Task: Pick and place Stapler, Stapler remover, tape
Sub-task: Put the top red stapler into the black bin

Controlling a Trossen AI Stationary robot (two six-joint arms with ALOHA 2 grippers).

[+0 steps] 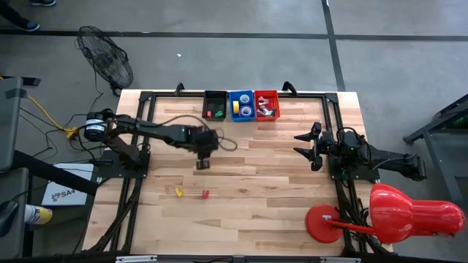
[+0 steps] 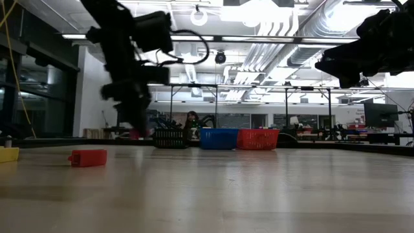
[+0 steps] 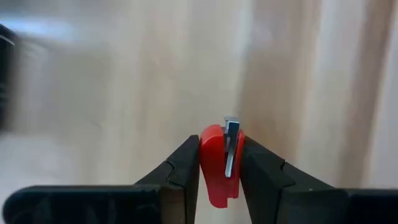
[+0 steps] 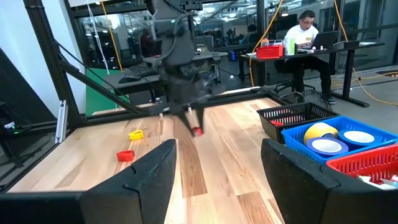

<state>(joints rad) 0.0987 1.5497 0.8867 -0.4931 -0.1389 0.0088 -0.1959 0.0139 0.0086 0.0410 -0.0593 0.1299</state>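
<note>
Left gripper [image 3: 221, 171]: jaws clamped on a red staple remover [image 3: 219, 163] between them.
Right gripper [image 4: 214, 180]: jaws apart, nothing between.

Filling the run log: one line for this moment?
left gripper: shut on red staple remover, lifted | right gripper: open, waiting | bins: far edge

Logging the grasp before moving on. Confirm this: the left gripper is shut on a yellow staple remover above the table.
Wrong colour. The left gripper is shut on a red staple remover, not a yellow one; the left wrist view shows it pinched between the fingers. The rest stands.
</note>
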